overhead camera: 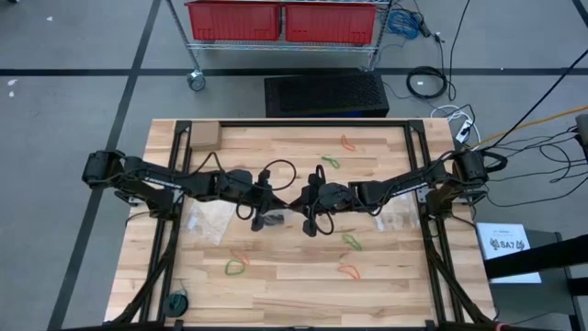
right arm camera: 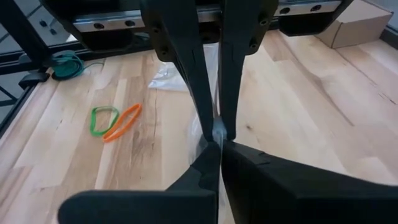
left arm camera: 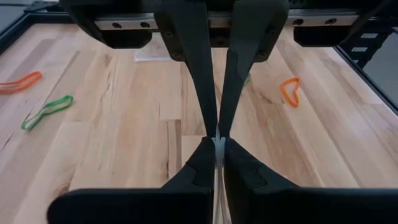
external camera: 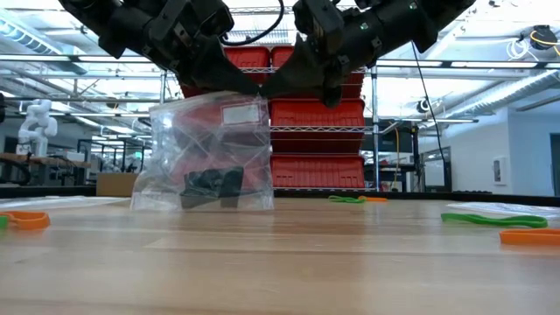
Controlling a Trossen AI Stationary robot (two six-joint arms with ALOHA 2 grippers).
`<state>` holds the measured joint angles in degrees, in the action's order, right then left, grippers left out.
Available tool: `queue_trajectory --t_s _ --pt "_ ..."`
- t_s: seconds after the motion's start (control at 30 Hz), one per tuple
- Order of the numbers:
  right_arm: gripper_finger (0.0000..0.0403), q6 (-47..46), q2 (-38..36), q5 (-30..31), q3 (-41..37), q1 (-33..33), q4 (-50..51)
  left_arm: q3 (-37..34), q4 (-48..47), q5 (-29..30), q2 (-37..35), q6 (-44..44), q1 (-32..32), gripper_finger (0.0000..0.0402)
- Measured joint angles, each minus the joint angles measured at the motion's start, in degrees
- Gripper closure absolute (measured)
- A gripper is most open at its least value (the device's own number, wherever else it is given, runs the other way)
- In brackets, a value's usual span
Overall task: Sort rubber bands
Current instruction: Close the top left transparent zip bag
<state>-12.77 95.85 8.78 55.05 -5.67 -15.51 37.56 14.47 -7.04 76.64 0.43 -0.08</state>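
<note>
A clear zip bag (external camera: 210, 157) with black rubber bands (external camera: 213, 185) inside hangs at the table's middle. My left gripper (external camera: 249, 87) and my right gripper (external camera: 278, 87) meet tip to tip above it, both shut on its top. Loose rubber bands lie flat on the wood: green (overhead camera: 330, 162) and orange (overhead camera: 348, 142) at the far side, green (overhead camera: 352, 242) and orange (overhead camera: 347, 270) near right, green (overhead camera: 236, 268) and orange (overhead camera: 241, 257) near left. My left gripper pinches the bag's top edge (left arm camera: 217, 144) between its two fingertips, coming from the table's left and slanting down. The bag hangs below the fingers, its bottom edge (external camera: 201, 206) down at the table top. My right gripper pinches the same top edge (right arm camera: 217, 134) between its two fingertips, coming from the table's right and slanting down, right against the left gripper's tips. The clear plastic hangs down below the fingers.
Two more clear bags lie flat at left (overhead camera: 207, 221) and at right (overhead camera: 397, 221). A small cardboard box (overhead camera: 203, 136) sits at the far left corner, a coiled green cord (overhead camera: 176, 302) at the near left. Black frame rails (overhead camera: 418, 147) border the table.
</note>
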Motion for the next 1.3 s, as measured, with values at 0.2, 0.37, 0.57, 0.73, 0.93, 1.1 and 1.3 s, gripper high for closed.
queue_trajectory --t_s 0.2,0.37,0.57,0.73,0.93,1.1,1.3 --pt "0.0403 0.7 0.0 0.3 0.0 -0.1 0.2 0.0 -0.2 -0.7 0.0 0.0 0.0 0.0386" --pt "0.0403 1.5 0.0 1.8 0.0 -0.7 0.3 0.0 -1.1 -1.0 0.0 0.0 0.0 0.0386" --pt "0.0402 1.5 -0.2 4.1 0.1 -1.4 1.5 -0.1 -3.5 -1.3 0.1 0.0 0.0 0.0386" --pt "0.0402 1.4 -1.4 3.1 0.1 -1.3 2.3 -0.1 -3.7 -1.4 0.1 0.0 -0.1 0.0386" --pt "0.038 0.3 -1.7 0.9 0.1 -1.3 2.2 -0.1 -2.7 -1.4 0.1 0.0 -0.1 0.0386" --pt "0.0338 -0.6 -1.6 0.0 0.1 -1.3 2.0 -0.1 -2.2 -1.4 0.1 0.0 -0.1 0.0386" --pt "0.0321 -1.1 -1.0 -0.2 0.1 -1.0 1.4 -0.1 -1.6 -1.3 0.1 0.0 -0.1 0.0386"
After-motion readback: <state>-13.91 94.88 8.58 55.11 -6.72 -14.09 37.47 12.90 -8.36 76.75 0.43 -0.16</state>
